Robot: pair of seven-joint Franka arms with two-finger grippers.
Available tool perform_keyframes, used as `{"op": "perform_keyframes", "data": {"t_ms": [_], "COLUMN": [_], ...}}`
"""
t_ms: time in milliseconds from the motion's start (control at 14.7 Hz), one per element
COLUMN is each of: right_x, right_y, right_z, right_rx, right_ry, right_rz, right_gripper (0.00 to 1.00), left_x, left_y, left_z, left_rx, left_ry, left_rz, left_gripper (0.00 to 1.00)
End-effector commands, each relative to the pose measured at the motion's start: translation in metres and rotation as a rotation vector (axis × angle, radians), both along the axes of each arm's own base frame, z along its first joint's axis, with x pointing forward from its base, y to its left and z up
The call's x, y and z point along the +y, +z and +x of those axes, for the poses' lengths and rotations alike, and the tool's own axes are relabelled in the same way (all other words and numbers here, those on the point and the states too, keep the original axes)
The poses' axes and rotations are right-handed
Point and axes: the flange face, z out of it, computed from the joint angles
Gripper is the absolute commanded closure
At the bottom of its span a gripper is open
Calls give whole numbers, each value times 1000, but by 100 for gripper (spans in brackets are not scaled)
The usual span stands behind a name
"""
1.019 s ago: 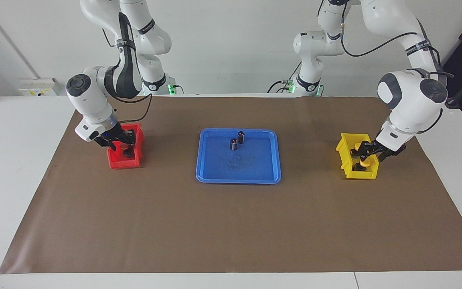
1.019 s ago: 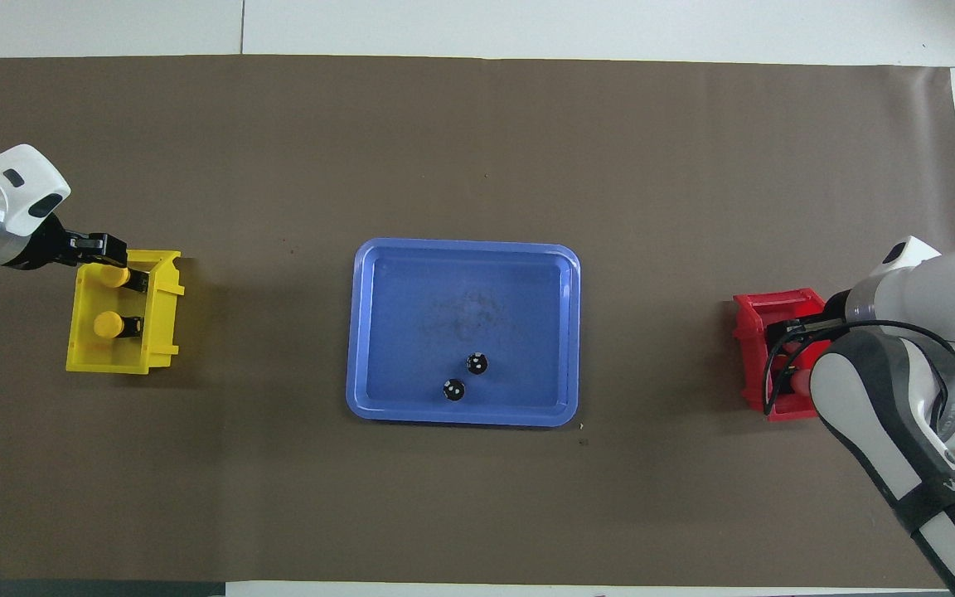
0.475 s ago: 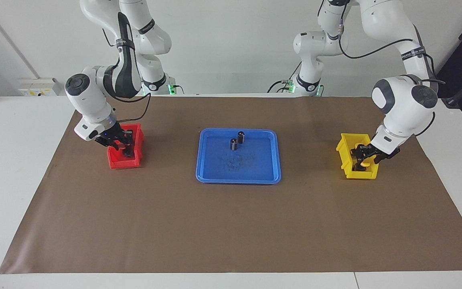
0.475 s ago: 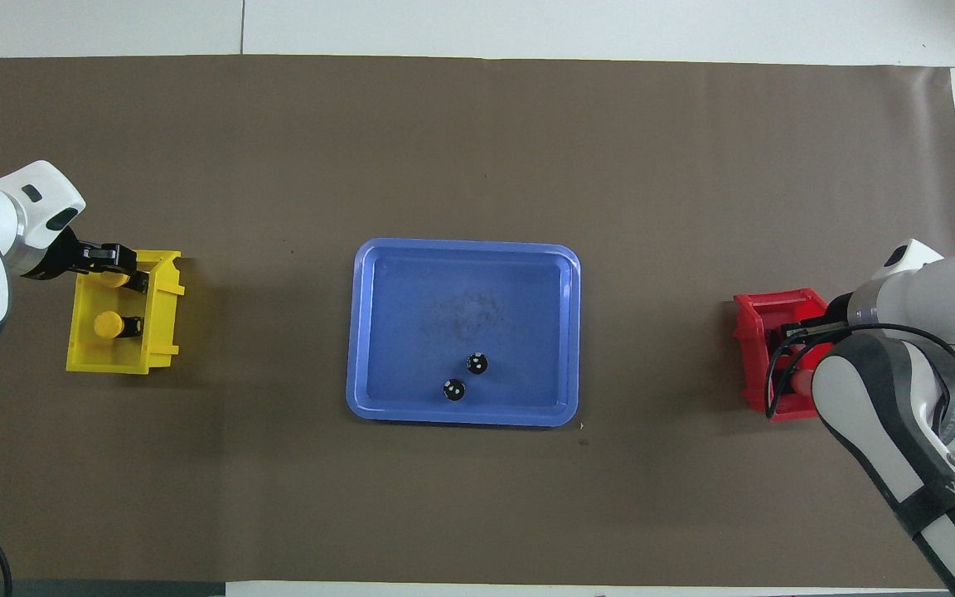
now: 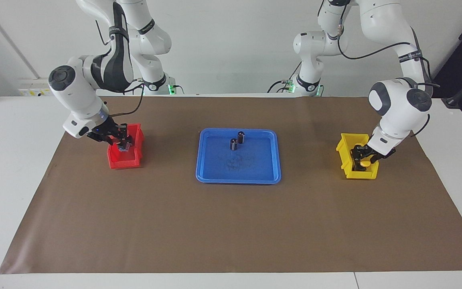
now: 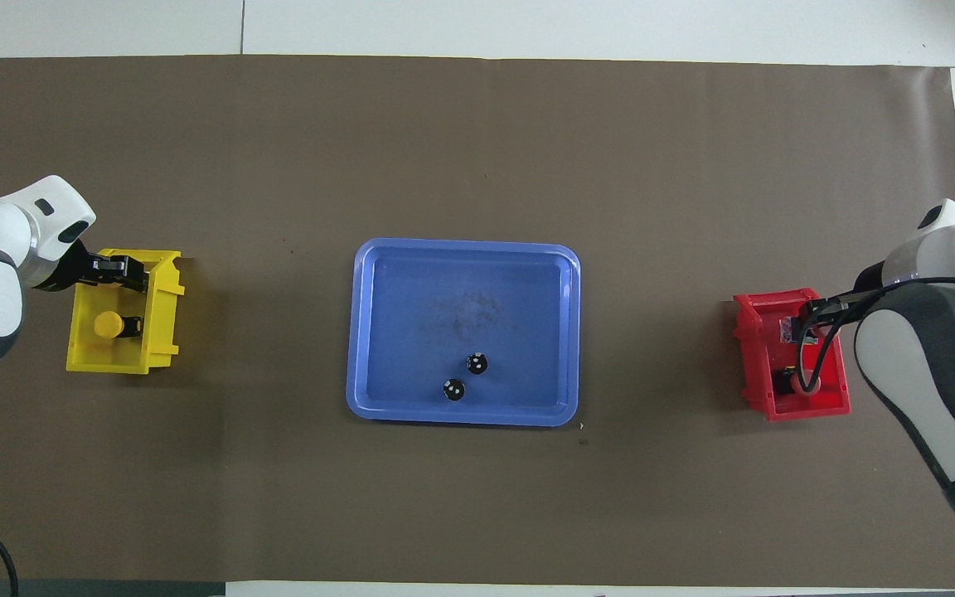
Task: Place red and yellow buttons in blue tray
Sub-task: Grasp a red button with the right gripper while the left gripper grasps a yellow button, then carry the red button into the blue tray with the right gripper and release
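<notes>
Both arms bend down, right gripper (image 5: 123,143) in red bin (image 5: 134,159), left gripper (image 5: 362,157) in yellow bin (image 5: 345,154).

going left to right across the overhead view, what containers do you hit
yellow bin → blue tray → red bin

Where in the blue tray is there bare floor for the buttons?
The blue tray is bare except in its robot-side half, where two dark cylinders stand close together; the middle of that half is crowded. The half farther from the robots is free.
</notes>
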Motion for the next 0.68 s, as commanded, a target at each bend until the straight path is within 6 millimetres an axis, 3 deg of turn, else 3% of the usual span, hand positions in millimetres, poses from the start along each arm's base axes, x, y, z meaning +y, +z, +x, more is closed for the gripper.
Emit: {"op": "perform_keyframes", "data": {"t_ms": [0,136,340,475,611], "right_x": [26,69,167,228,272], "right_y": [44,60,66,53,33], "right_z": [39,55,62,60,60], "right_rx": [35,24,-35,-69,-94], "right_ry": [26,-33,-153,-211,-225], "right_rz": [-6,-23,-44,-47,-47], "right_gripper": [83,83,85,87,87], "left_x": [2,3,3,3,-2], "left_y": [1,2,12,41,87], "left_z": [-2,-1,5,9,19], "left_rx": [-15,-19,-14,19,67], "left_ry": [9,9,11,15,19], "left_rz": [15,15,15,13,15], "left_gripper": [66,82,88,91,91]}}
